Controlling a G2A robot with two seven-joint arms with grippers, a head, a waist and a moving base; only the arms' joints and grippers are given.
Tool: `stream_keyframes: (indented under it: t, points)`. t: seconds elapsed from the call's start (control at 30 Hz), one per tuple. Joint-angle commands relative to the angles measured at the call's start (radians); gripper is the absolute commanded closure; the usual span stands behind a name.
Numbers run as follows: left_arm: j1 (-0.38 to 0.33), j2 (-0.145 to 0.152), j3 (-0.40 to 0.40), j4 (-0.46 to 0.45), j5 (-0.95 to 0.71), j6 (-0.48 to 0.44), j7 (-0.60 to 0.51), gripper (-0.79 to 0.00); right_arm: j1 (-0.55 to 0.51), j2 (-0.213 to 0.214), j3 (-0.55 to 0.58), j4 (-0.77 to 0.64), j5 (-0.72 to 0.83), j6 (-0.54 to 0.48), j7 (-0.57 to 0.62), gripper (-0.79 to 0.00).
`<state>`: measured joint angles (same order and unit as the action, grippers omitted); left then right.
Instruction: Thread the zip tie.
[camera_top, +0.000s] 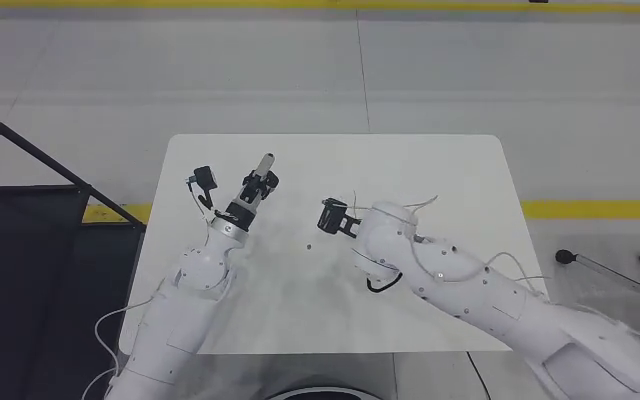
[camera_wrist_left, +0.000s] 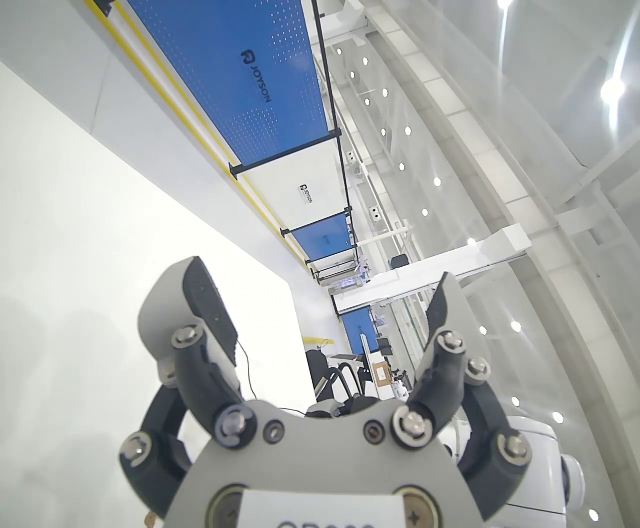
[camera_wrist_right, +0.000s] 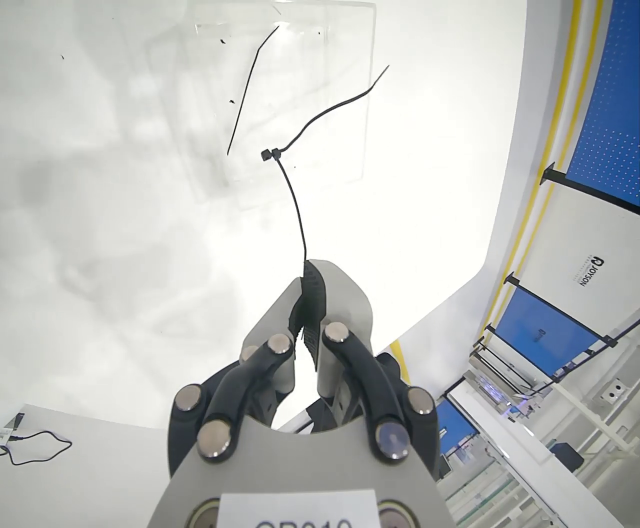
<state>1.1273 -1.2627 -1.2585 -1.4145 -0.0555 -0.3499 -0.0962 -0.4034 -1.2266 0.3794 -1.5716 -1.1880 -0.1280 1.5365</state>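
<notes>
Right gripper (camera_wrist_right: 311, 281) pinches the thin black plastic zip tie (camera_wrist_right: 295, 200) (at one end); left gripper (camera_wrist_left: 321, 276) fingers spread wide. Both hover above the white rectangular table (camera_top: 450, 170).

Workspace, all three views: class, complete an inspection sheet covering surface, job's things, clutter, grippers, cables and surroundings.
Surface: white table with a clear sheet lying on it.
Job's things: black zip tie held by one end; a second zip tie apparently on the clear sheet.
Clutter: small dark specks.
Grippers: left gripper open, holding nothing; right gripper shut on the zip tie.
Cables: thin black cable past the table's edge.
Surroundings: blue panels, yellow floor line.
</notes>
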Motion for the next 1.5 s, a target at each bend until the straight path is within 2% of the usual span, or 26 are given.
stream_keyframes:
  t: [0.0, 0.13, 0.33, 0.77, 0.83, 0.9, 1.0, 1.03, 1.13, 1.2, 1.23, 1.33, 1.47]
  points:
    - [0.0, 0.0, 0.0, 0.0, 0.0, 0.0, 0.0, -0.785, 0.006, -0.015, -0.011, 0.025, 0.0, -0.01, -0.001, 0.0]
    - [0.0, 0.0, 0.0, 0.0, 0.0, 0.0, 0.0, -0.785, 0.015, -0.043, -0.027, 0.061, 0.007, -0.03, -0.001, -0.006]
    - [0.0, 0.0, 0.0, 0.0, 0.0, 0.0, 0.0, -0.785, 0.023, -0.075, -0.037, 0.099, 0.016, -0.06, -0.001, -0.148]
    - [0.0, 0.0, 0.0, 0.0, 0.0, 0.0, 0.0, -0.785, 0.005, -0.102, -0.003, 0.111, 0.007, -0.096, -0.001, -0.175]
    - [0.0, 0.0, 0.0, 0.0, 0.0, 0.0, 0.0, -0.785, 0.0, -0.103, 0.004, 0.109, 0.003, -0.1, -0.001, -0.206]
    - [0.0, 0.0, 0.0, 0.0, 0.0, 0.0, 0.0, -0.785, -0.003, -0.104, 0.012, 0.108, -0.004, -0.1, -0.001, -0.311]
    - [0.0, 0.0, 0.0, 0.0, 0.0, 0.0, 0.0, -0.785, -0.01, -0.104, 0.024, 0.103, -0.013, -0.097, -0.001, -0.363]
    - [0.0, 0.0, 0.0, 0.0, 0.0, 0.0, 0.0, -0.785, -0.012, -0.104, 0.028, 0.101, -0.017, -0.097, -0.001, -0.413]
    - [0.0, 0.0, 0.0, 0.0, 0.0, 0.0, 0.0, -0.785, -0.018, -0.099, 0.054, 0.087, -0.028, -0.082, -0.001, -0.453]
    - [0.0, 0.0, 0.0, 0.0, 0.0, 0.0, 0.0, -0.785, -0.027, -0.09, 0.088, 0.063, -0.028, -0.065, -0.001, -0.634]
    - [0.0, 0.0, 0.0, 0.0, 0.0, 0.0, 0.0, -0.785, -0.035, -0.083, 0.111, 0.045, -0.029, -0.058, -0.001, -0.767]
    - [0.0, 0.0, 0.0, 0.0, 0.0, 0.0, 0.0, -0.785, -0.081, -0.055, 0.2, -0.031, -0.033, -0.034, -0.028, -0.785]
    - [0.0, 0.0, 0.0, 0.0, 0.0, 0.0, 0.0, -0.785, -0.198, -0.005, 0.359, -0.178, -0.031, -0.021, -0.117, -0.785]
